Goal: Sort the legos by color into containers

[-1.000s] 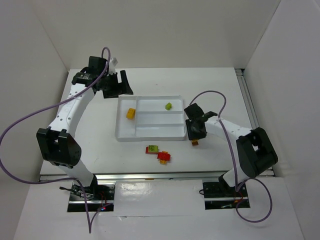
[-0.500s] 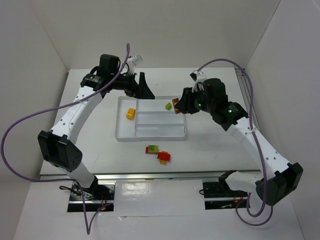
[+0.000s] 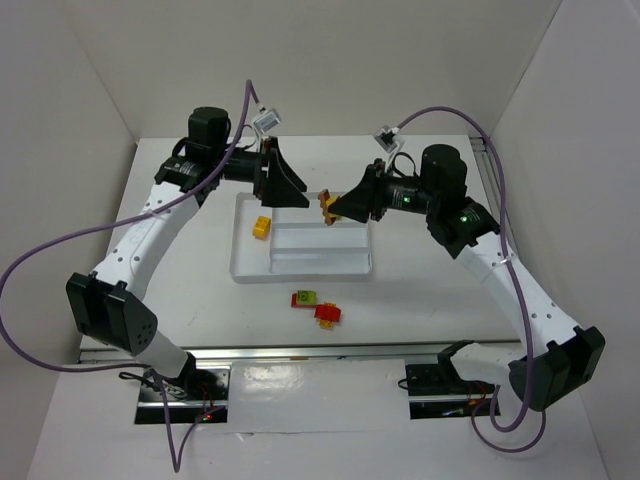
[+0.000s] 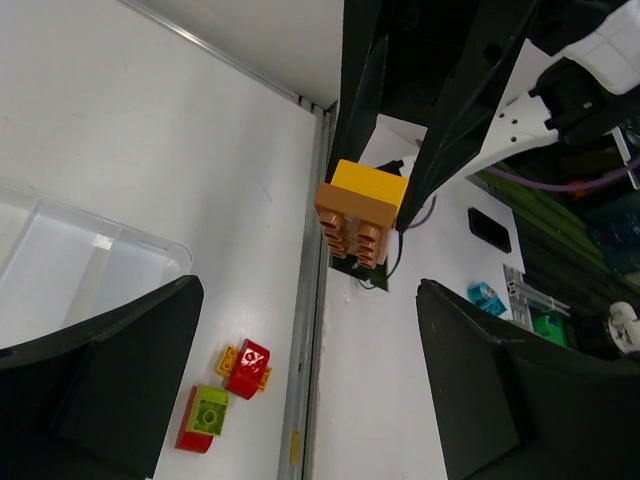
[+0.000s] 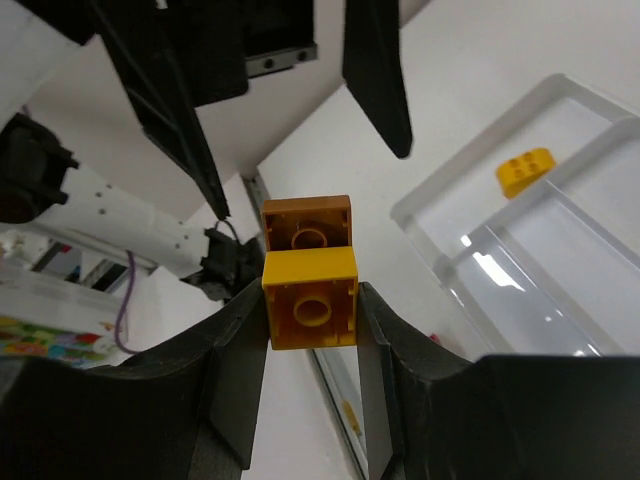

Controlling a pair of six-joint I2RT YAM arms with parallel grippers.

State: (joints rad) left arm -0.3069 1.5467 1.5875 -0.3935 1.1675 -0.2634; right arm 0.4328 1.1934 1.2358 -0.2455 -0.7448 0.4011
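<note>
My right gripper (image 3: 338,205) is shut on a stacked pair of legos, a yellow brick (image 5: 310,310) with a brownish-orange brick (image 5: 307,228) on it, held in the air above the far side of the tray (image 3: 300,272). The pair also shows in the top view (image 3: 326,205) and the left wrist view (image 4: 360,215). My left gripper (image 3: 293,190) is open and empty, facing the pair from the left, a short gap away. A yellow brick (image 3: 261,227) lies in the tray's tall left section. The green brick in the tray is hidden.
A green-on-red pair (image 3: 303,298) and a red-on-yellow pair (image 3: 328,314) lie on the table in front of the tray; both show in the left wrist view (image 4: 203,418) (image 4: 245,367). White walls enclose the table on three sides.
My right gripper has risen from the table right of the tray with the brick pair and swung left above the tray. My left gripper has moved right toward it.
</note>
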